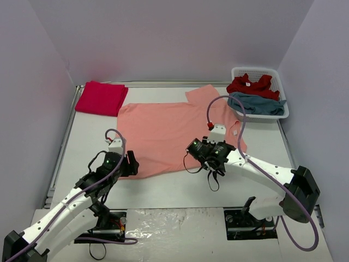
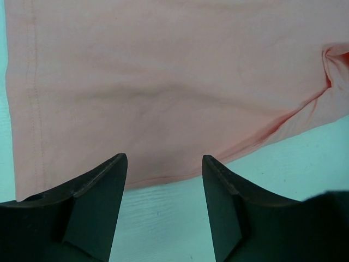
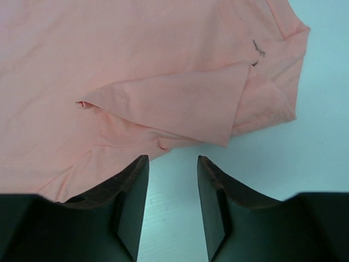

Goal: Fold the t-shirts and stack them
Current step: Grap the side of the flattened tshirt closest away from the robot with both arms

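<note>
A salmon-orange t-shirt (image 1: 169, 131) lies spread across the middle of the table, one sleeve folded in over its body (image 3: 180, 106). My left gripper (image 1: 132, 164) hovers at the shirt's near left corner. In the left wrist view it (image 2: 163, 164) is open, with the shirt's hem (image 2: 158, 177) just ahead of the tips and bare table between them. My right gripper (image 1: 196, 148) sits at the shirt's near right edge. It (image 3: 173, 161) is open too, nothing between its fingers, the cloth edge (image 3: 163, 144) right at the tips. A folded crimson t-shirt (image 1: 101, 98) rests at the back left.
A white slotted basket (image 1: 256, 70) stands at the back right, holding a crumpled red t-shirt (image 1: 251, 85) and a teal-blue t-shirt (image 1: 256, 103). Grey walls close in the table on three sides. A purple cable loops up from each wrist.
</note>
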### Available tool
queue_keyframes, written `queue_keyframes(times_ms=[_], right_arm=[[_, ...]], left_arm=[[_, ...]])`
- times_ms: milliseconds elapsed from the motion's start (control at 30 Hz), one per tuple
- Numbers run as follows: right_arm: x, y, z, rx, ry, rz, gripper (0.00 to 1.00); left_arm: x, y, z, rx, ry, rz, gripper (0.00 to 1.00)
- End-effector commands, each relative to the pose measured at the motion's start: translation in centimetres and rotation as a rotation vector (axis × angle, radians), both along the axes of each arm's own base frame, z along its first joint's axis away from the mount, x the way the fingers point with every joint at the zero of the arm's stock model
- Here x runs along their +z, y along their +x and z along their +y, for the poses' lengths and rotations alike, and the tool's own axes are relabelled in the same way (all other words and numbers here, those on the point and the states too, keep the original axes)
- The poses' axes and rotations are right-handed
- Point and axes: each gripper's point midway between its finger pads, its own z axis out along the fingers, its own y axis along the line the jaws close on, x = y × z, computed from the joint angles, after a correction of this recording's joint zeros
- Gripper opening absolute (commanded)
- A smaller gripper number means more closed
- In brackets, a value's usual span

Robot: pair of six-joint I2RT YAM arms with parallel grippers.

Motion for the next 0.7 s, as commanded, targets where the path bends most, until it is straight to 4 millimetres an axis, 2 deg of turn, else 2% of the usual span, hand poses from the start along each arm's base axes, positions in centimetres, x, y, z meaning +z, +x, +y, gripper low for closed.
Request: queue_keyframes(times_ms=[0,300,433,667], right_arm=[[-0.7,-2.2,-2.5,-0.082,-0.039,0.028,0.36],[-2.9,-5.4,-4.1,-0.213,0.101,-0.023,0.33],[-3.0,-5.8,-4.3,-0.226,0.133,-0.036,0.35],[-4.0,-5.8,-5.0,-0.230,0.071,-0.033,0.42]], left_arm=[[0.8,0.1,0.7,0.024,0.005,-0.052,0.56],[0.8,-0.1,0.6,0.008,0.003,-0.062,0.56],[0.6,0.0,0.3,-0.002,0.012,-0.053,0.56],[0.5,0.1,0.3,-0.001,0.018,-0.051,0.56]])
